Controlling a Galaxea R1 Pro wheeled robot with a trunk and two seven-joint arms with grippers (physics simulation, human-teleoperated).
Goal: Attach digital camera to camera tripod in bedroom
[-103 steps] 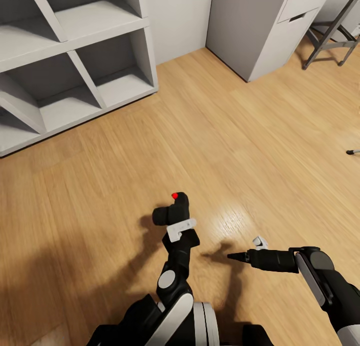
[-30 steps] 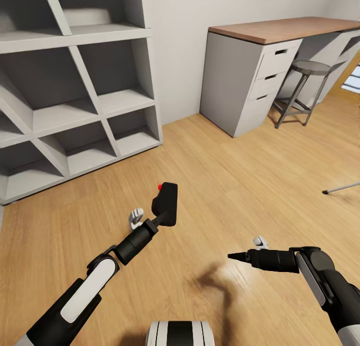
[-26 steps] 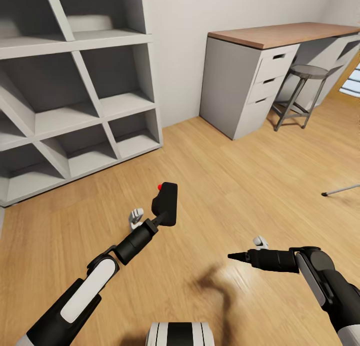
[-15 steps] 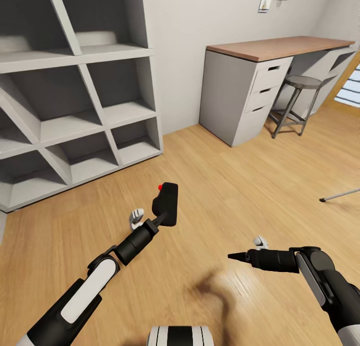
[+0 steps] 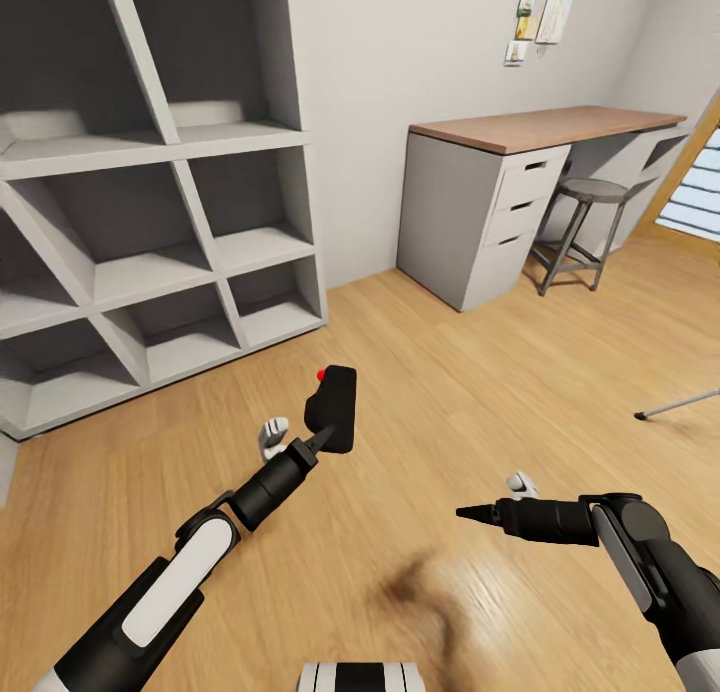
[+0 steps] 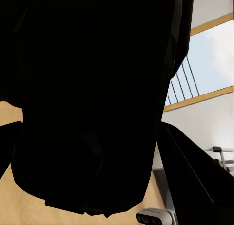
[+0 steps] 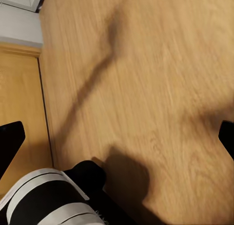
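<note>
Digital camera (image 5: 333,409) carried in bedroom, tripod not yet reached.

Largest first: wood plank floor (image 5: 480,392) w/ grey shelving unit (image 5: 150,222) at left, wood-topped desk (image 5: 520,172) and stool (image 5: 582,222) at back right. One slim silver leg of camera tripod (image 5: 680,405) is seen at right edge, well apart from the arms. Camera is held clenched in left gripper (image 5: 318,434), raised over floor, red button up. Right gripper (image 5: 495,502) holds nothing; whether spread or closed can't be told. Pickup judged done; approach & attach remain.
</note>
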